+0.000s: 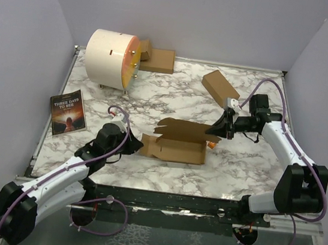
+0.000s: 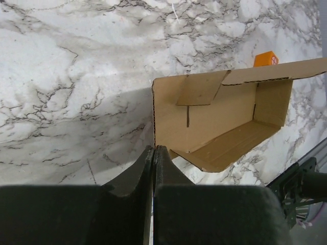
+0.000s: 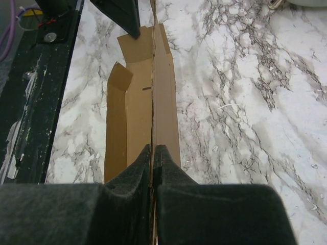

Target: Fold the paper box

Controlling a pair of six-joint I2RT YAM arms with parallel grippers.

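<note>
Table [image 1: 229, 179]: carrying everything listed below; marble top.
Drum [image 1: 109, 58]: sitting at the far left, well apart from the work.
Paper box [image 1: 175, 150]: lying mid-table between the two arms, long axis running left to right, one end toward each gripper. Standing half formed as an open brown trough. Lid flap [image 1: 184, 129] rising along the far side, a short end flap and a slot showing inside, nothing tucked yet.
Spare carton [image 1: 220, 87]: resting far right, apart from the box.
Booklet [image 1: 68, 113]: lying near the left edge.
Left gripper [image 1: 136, 147]: meeting the box's left end, fingers pressed together. Thin end edge of the card running straight into the seam between them, so judging it to be pinching that edge.
Right gripper [image 1: 216, 131]: pinching the right end of the lid flap, card showing edge-on between the closed fingers in the wrist view.
Orange block [image 2: 265, 58]: sitting just beside the box's right end.
Next move, judged: folding the left end flap up and inward, probably calling for the lid to stay raised.
</note>
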